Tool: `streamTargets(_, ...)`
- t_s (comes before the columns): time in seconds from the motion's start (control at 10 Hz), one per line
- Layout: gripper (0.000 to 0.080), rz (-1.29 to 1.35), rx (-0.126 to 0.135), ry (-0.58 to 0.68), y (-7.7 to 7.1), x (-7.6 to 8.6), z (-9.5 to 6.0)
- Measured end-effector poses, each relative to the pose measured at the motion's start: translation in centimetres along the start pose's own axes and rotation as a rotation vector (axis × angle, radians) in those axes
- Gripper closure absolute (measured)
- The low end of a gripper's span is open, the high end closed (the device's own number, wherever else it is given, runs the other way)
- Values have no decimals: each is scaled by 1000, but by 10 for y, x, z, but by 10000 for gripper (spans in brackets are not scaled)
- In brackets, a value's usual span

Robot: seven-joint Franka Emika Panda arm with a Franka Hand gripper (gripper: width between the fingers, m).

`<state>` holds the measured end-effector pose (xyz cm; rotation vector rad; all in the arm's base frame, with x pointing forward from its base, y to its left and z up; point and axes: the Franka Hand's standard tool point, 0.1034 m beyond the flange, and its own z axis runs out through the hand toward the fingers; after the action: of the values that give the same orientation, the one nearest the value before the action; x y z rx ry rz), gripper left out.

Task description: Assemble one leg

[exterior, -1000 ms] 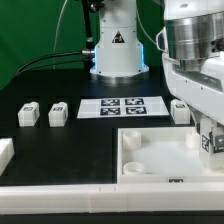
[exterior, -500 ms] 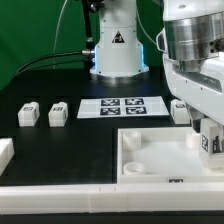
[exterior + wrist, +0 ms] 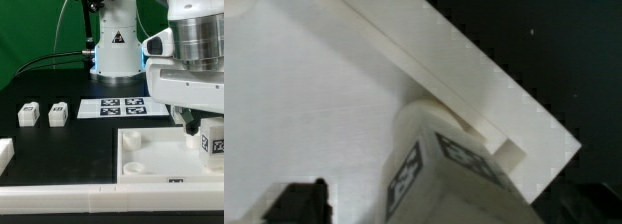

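At the panel's far corner: leg [image 3: 212,137] stands upright.
End effector [image 3: 455,205] spread wide, gripping nothing; leg sits free in panel [image 3: 150,160] corner, likely seated in its socket.

Bright even light, soft wrist blur, low resolution

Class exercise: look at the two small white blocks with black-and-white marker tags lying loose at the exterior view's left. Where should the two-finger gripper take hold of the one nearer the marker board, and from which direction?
Come straight down on the small white tagged block and pinch its two opposite side faces. It lies alone on the black table, apart from its twin, so the fingers should have room on either side.
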<state>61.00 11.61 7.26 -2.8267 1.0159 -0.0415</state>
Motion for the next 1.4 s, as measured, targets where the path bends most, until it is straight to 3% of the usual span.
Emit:
streamTargets(0.4,150,-469,-30,15,-3,-3,0)
streamTargets(0.7,150,-770,-37,12,0,0,0)
streamTargets(1.0,193,-767,-37,12,0,0,0)
streamTargets(1.2,465,-767,-38,12,0,0,0)
streamTargets(1.4,508,-766,-38,12,1,0,0)
